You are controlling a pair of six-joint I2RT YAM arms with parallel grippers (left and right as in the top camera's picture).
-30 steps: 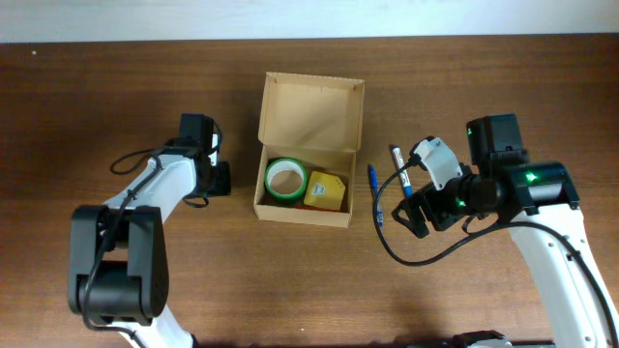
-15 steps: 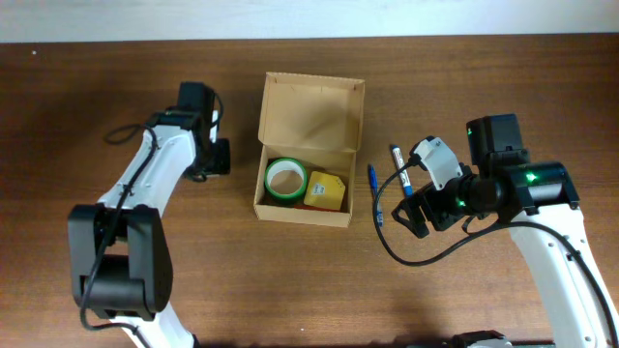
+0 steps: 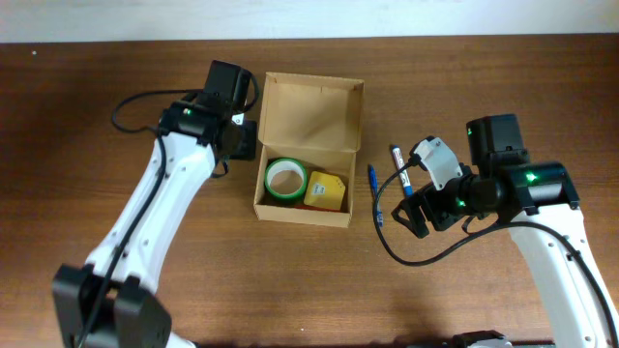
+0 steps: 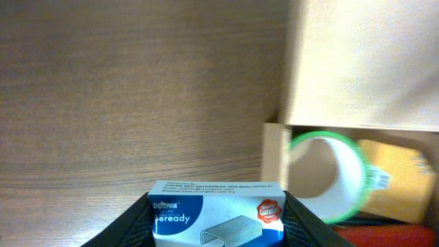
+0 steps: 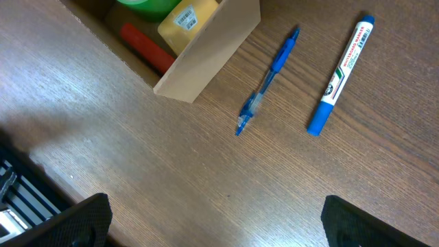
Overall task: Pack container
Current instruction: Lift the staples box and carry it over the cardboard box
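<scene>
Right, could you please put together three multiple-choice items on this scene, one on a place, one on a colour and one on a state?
1. Where does the blue pen lie?
A inside the container
B on the table, right of the container
C on the table, left of the container

2. What colour is the tape roll in the container?
A green
B red
C black

3. How is the left tool?
A open and empty
B shut on the staple box
C out of view

Answers:
1 B, the pen lies on bare wood beside the container's right wall.
2 A, its rim shows green.
3 B, the box sits between its jaws in the left wrist view.
</scene>
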